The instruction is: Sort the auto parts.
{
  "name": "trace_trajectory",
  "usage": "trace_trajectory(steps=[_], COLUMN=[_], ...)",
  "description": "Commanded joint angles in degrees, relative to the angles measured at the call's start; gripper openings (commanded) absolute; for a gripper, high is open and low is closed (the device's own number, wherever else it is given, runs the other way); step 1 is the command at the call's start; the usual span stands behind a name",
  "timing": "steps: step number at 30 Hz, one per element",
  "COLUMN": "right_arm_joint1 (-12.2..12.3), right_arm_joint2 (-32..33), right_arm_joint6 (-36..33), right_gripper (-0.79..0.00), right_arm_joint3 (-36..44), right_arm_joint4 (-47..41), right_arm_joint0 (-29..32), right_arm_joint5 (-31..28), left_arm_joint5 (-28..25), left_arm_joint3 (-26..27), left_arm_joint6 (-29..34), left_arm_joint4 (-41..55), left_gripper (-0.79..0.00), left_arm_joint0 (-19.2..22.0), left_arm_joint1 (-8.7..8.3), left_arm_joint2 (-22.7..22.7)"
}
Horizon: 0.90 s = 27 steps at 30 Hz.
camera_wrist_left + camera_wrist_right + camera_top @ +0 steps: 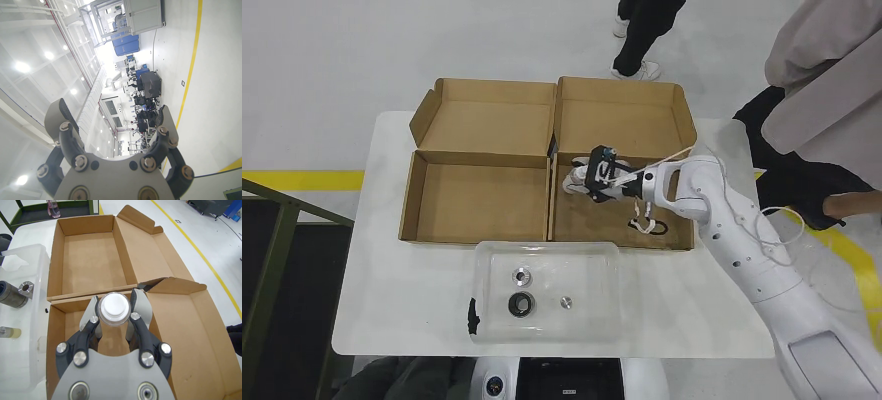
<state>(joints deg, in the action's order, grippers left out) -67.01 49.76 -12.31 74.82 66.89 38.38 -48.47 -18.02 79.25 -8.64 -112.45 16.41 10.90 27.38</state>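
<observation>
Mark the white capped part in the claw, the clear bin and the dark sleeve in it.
white capped part (114, 308): right wrist view, centre of its white top.
clear bin (587, 272): top view, bare floor of the bin.
dark sleeve (521, 304): top view, its ring-shaped top face.

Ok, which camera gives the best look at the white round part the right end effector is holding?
The right wrist view: the white round part sits close up, clamped in the right end effector. The top view shows it as a small white speck. The left wrist view points up at the ceiling.
</observation>
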Motion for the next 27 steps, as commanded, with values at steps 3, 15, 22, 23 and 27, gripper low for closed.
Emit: trace_trajectory(steps=[3,15,22,23,27], right_arm_joint1=[-0.7,-2.5,-3.0,-3.0,-2.5], right_arm_joint2=[-1.2,-4.8,-5.1,-4.9,-3.3], right_arm_joint6=[0.1,0.4,-0.2,-0.3,-0.2], right_gripper=[-0.785,-0.462,0.0,0.0,0.0], right_arm_joint3=[-3.3,-8.5,-9.1,-8.7,-5.4], right_arm_joint4=[-0.5,-0.3,-1.3,-1.3,-1.6], right_arm_joint0=[-1.5,-3.4,-4.1,-4.2,-3.5], right_arm_joint5=[0.0,-0.8,-1.3,-1.4,-2.1], left_arm_joint5=[0.0,0.0,0.0,0.0,0.0], left_arm_joint3=[0.0,0.0,0.0,0.0,0.0], left_arm_joint6=[0.0,0.0,0.0,0.0,0.0], left_arm_joint4=[0.0,0.0,0.0,0.0,0.0], left_gripper=[0.0,0.0,0.0,0.0,0.0], left_arm_joint0=[0.0,0.0,0.0,0.0,0.0], left_arm_joint1=[0.0,0.0,0.0,0.0,0.0], left_arm_joint2=[0.0,0.0,0.0,0.0,0.0])
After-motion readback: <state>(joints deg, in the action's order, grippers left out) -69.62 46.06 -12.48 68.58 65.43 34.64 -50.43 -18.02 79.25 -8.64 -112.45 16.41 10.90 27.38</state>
